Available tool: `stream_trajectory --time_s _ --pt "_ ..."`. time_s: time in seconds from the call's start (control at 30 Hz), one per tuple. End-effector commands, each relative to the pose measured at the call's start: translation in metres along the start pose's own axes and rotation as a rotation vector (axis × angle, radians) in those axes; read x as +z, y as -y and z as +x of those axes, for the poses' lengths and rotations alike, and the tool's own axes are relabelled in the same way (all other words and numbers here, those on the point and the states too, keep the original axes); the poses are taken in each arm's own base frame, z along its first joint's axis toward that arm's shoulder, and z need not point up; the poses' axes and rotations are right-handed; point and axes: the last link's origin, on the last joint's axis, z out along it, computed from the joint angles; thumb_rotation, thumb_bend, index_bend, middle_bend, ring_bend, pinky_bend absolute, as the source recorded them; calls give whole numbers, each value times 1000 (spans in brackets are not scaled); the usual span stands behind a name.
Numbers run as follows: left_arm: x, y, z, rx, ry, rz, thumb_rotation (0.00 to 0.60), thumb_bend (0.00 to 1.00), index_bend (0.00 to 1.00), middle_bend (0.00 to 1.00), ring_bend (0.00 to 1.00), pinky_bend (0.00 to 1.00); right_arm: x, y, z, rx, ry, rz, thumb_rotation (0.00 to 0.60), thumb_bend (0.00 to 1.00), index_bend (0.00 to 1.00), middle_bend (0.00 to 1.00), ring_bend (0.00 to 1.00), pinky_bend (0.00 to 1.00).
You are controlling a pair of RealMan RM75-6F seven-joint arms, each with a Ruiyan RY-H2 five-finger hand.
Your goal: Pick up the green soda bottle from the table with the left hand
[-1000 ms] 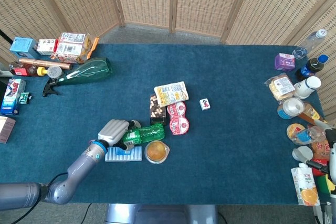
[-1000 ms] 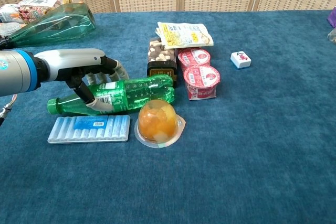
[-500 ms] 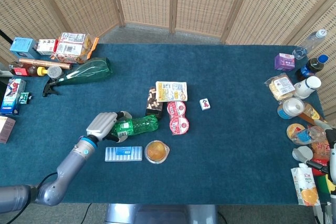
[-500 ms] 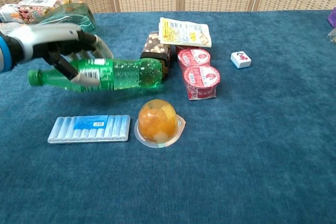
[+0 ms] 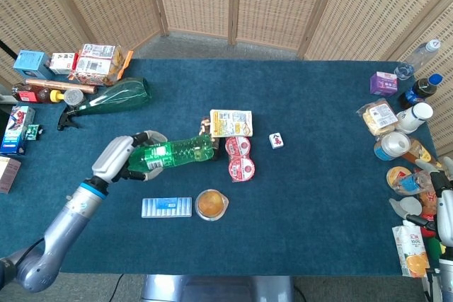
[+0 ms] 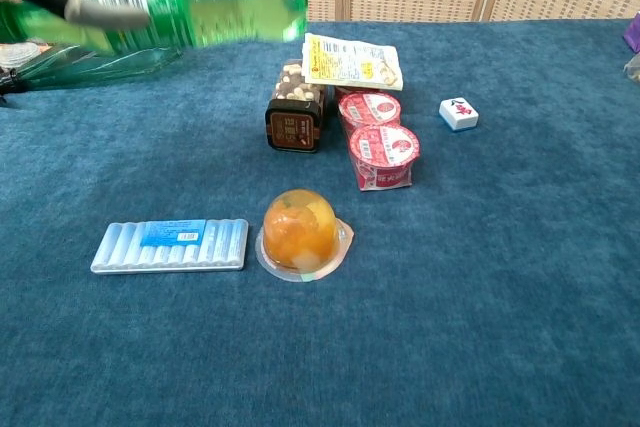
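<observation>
My left hand (image 5: 122, 158) grips the green soda bottle (image 5: 173, 153) near its cap end and holds it lying sideways in the air above the table. In the chest view the bottle (image 6: 190, 5) is blurred along the top left edge, with dark fingers (image 6: 100, 13) wrapped round its neck part. The bottle's base points toward the brown snack box (image 5: 206, 131). My right hand (image 5: 442, 206) shows only as a sliver at the right edge of the head view, among packages; its fingers are visible.
On the blue table (image 5: 311, 196) lie a pale blue ridged pack (image 6: 170, 244), a fruit jelly cup (image 6: 299, 229), two red-lidded cups (image 6: 378, 140), a snack bag (image 6: 350, 62) and a small white tile (image 6: 458, 113). Bottles and boxes crowd both side edges.
My left hand has lifted the green bottle off the table from beside the blue pack and jelly cup, and carried it up and to the left.
</observation>
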Motion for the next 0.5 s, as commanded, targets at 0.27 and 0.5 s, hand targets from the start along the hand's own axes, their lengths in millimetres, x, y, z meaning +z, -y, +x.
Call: stream_trajectory --time_s 0.27,0.5 --pt "-20 -31 37 -32 -145 -146 600 702 654 765 882 767 0 -2 -3 13 3 -6 473 192 197 266 42 0" --pt "-27 -38 44 -35 -172 -172 600 698 654 766 881 763 2 1 -8 22 12 8 473 192 196 266 42 0"
